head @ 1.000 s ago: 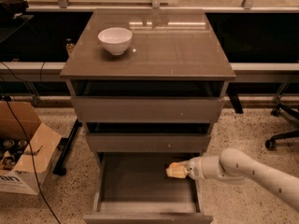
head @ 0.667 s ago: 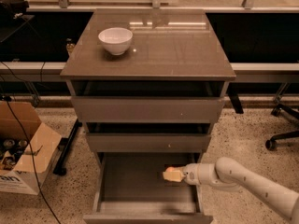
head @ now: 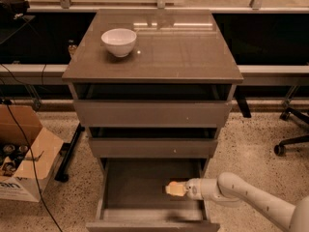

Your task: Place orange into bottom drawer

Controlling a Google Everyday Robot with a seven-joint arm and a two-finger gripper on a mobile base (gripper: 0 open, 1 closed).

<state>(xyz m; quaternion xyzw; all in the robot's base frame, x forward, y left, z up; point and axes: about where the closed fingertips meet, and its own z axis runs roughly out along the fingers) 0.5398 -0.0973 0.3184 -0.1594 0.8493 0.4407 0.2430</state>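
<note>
A big grey-brown cabinet (head: 183, 52) stands in the middle of the room. It has three drawers. The top drawer (head: 152, 113) and the middle drawer (head: 152, 148) each stick out a little, with a dark gap above them. I cannot see what is in those two.

The bottom drawer (head: 135, 180) is the deepest one and it is pulled far out. Its inside is grey and flat. The only things in it are the tip of the robot's arm and the fruit it holds.

The white arm (head: 251, 199) comes in from the right, low down, and reaches over the drawer's right side. The gripper (head: 174, 189) is inside the drawer, near the right wall and nearer the front than the back. It is clamped on the orange (head: 172, 183). Only a bit of the orange shows at the tip. It is round like a ball, so it has no long side and points no way.

A brown box (head: 29, 163) sits open on the floor at the left, with small dark things in it. A white bowl (head: 119, 41) stands upright on the cabinet top, near the back left. I cannot see inside it.

The floor (head: 256, 144) is pale and speckled. A black cable (head: 23, 141) runs across the box. The wheels of a chair (head: 289, 139) show at the right.
</note>
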